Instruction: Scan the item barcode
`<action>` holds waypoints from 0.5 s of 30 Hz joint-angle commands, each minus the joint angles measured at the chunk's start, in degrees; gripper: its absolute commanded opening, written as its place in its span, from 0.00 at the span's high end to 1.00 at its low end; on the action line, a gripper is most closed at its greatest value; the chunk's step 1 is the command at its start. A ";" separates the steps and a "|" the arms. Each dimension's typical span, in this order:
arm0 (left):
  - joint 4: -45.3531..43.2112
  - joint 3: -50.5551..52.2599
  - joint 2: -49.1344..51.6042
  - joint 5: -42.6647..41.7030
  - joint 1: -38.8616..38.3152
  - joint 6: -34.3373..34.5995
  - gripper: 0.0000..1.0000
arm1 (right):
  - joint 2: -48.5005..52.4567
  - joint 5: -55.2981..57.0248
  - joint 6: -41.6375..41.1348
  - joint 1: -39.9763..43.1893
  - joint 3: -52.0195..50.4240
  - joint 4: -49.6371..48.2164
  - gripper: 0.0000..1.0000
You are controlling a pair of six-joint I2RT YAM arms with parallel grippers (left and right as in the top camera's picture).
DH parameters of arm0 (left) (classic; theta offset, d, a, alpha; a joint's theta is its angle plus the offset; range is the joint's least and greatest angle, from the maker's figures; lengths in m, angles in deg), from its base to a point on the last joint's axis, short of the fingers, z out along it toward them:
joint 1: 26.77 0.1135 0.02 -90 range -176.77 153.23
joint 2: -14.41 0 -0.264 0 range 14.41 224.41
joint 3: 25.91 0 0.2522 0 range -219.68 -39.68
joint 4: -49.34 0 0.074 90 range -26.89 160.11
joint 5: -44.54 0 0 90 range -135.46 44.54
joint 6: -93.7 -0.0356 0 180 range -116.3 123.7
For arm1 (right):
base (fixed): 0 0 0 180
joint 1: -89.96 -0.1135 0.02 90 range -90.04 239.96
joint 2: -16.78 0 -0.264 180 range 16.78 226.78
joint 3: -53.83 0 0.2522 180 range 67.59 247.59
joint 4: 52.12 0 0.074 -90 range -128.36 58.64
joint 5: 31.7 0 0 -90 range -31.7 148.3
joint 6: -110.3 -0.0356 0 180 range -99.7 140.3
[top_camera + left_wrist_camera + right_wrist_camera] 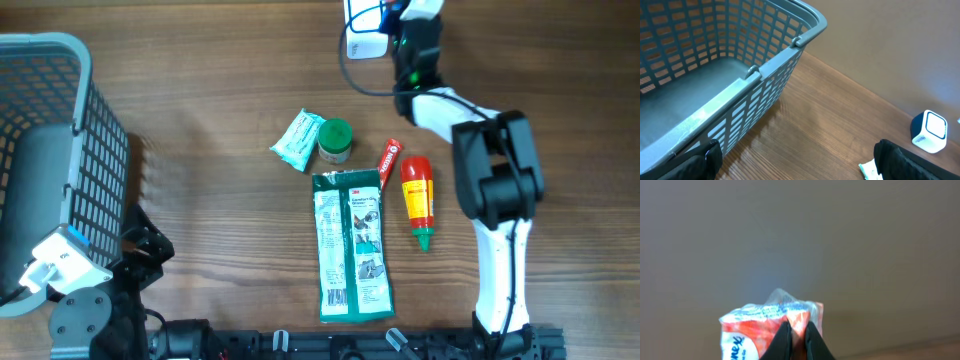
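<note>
Right gripper is pinching the tissue pack by its edge, moving it quickly through the air; left gripper is idling spread wide by the basket.

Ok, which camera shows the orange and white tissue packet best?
Right wrist: the orange-and-white plastic tissue packet sits close up, pinched by the shut right pincer. Overhead, it can't be made out near the right arm; the left wrist view misses it.
</note>
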 commanded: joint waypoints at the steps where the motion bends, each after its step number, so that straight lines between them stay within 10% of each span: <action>1: -0.02 -0.02 -0.35 0.33 -0.33 0.11 0.00 | -11.54 11.82 3.32 5.49 1.18 8.11 0.96; 15: -0.02 -0.02 -0.35 0.33 -0.33 0.11 0.00 | -16.35 15.41 -7.91 37.90 0.70 59.04 0.96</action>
